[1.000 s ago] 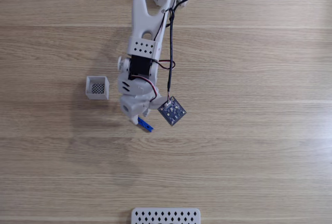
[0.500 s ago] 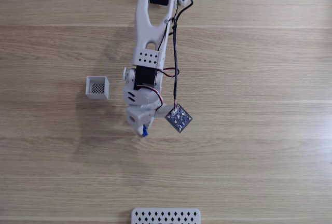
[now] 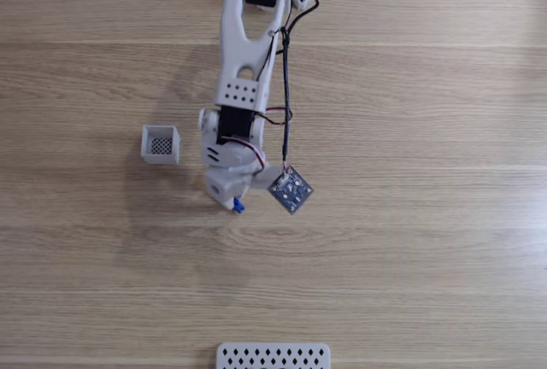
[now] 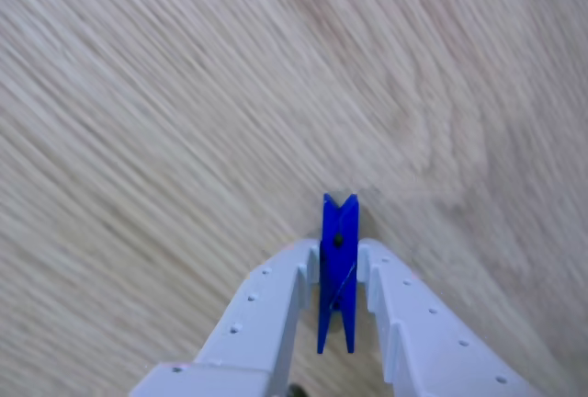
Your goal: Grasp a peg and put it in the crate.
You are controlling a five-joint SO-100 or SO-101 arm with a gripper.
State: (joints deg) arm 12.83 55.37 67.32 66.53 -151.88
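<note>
wooden table [image 3: 410,241] | other view: jaws [image 4: 338,264] clamp blue peg [image 4: 337,273] | fixed view: crate [image 3: 160,144] left of arm

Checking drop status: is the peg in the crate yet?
No: in the other view the peg sits clamped in the pincer, and the crate looks empty.

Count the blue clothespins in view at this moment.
1. The blue clothespin is clamped between the gripper fingers, right of the white crate in the fixed view. Others could be hidden under the arm.
</note>
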